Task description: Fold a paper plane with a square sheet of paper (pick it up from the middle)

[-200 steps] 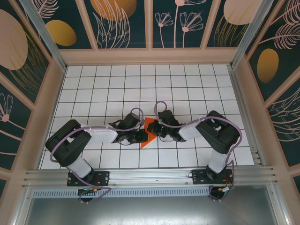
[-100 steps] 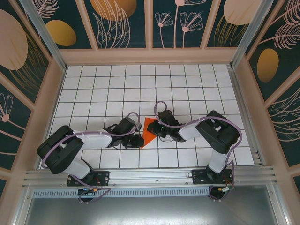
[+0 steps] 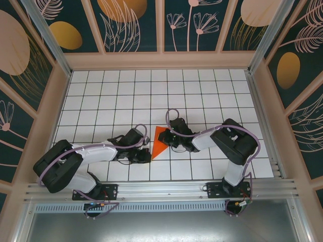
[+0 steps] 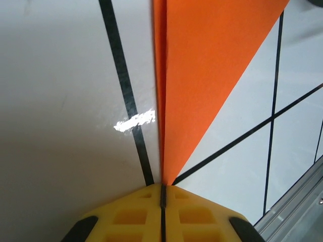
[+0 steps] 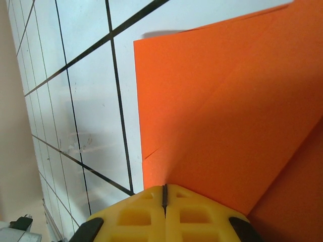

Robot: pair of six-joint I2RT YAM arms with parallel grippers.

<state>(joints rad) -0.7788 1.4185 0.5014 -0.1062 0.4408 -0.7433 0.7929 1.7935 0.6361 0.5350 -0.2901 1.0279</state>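
Observation:
The square sheet of paper is bright orange and folded into a pointed triangle on the white tiled floor, between my two grippers. My left gripper is at the paper's near pointed tip. In the left wrist view its yellow jaws are shut, and the tip of the paper runs into their seam. My right gripper is at the paper's right side. In the right wrist view it is shut, its tips on the paper inside the edge, where a crease leads into the seam.
The white tiled floor stretches behind the paper to the patterned back wall. A metal rail runs along the near edge by both arm bases. Side walls close in left and right.
My left gripper has slid left and toward the near edge, off the body of the paper to its tip, closing a little. The right gripper has stayed put.

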